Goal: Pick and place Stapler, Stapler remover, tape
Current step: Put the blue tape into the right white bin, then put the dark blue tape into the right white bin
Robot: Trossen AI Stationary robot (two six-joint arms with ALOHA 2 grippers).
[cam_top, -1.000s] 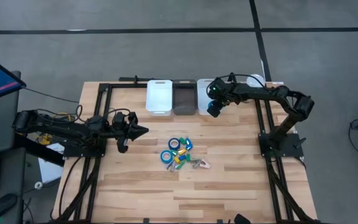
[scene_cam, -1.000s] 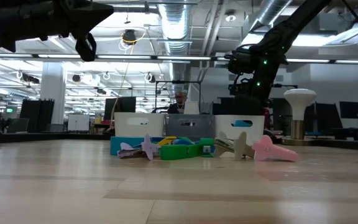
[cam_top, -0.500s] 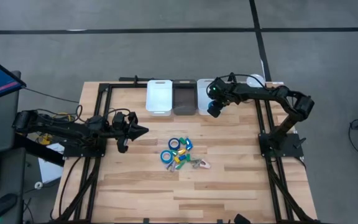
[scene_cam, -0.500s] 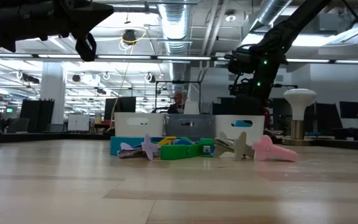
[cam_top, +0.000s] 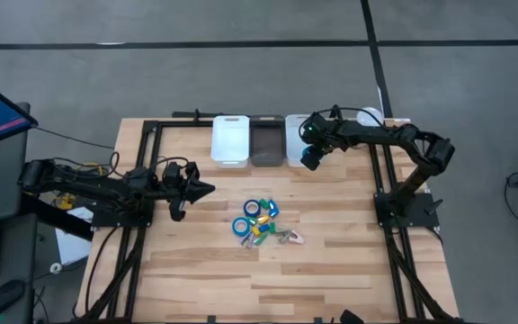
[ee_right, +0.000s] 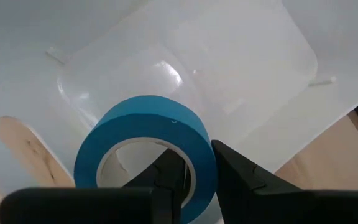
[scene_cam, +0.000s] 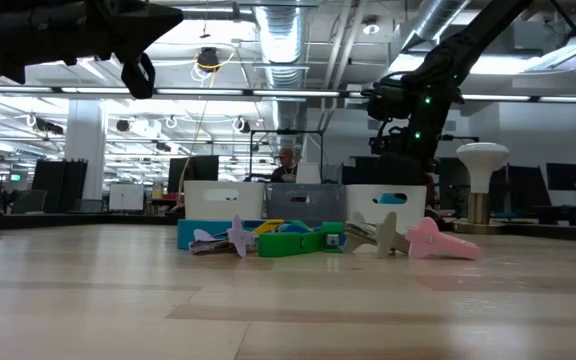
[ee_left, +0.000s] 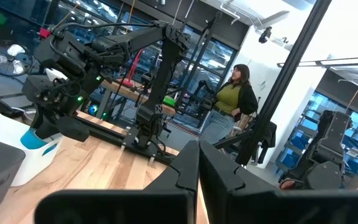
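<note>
Spanning the whole work area: 1 wooden desk with black frame rails along both sides.

Arms: 2, dark. Left arm is held raised over the desk's left side; left end effector has its fingers pressed shut, nothing between them, well apart from the loose items. Right arm reaches from the right side toward the far edge; right end effector hangs over the right-hand bin, fingers narrowly parted and gripping the wall of 1 blue tape roll, one finger inside the pale core, the other outside.

Bins: 3 in a row at the far edge, touching side by side: white bin left, dark grey bin middle, white right-hand bin, whose pale inside fills the right wrist view below the held roll.

Loose pile at desk centre: blue tape rolls, green and yellow blocky pieces, and a pink piece at the pile's right edge.

Beyond the desk: 1 person standing in the room.
</note>
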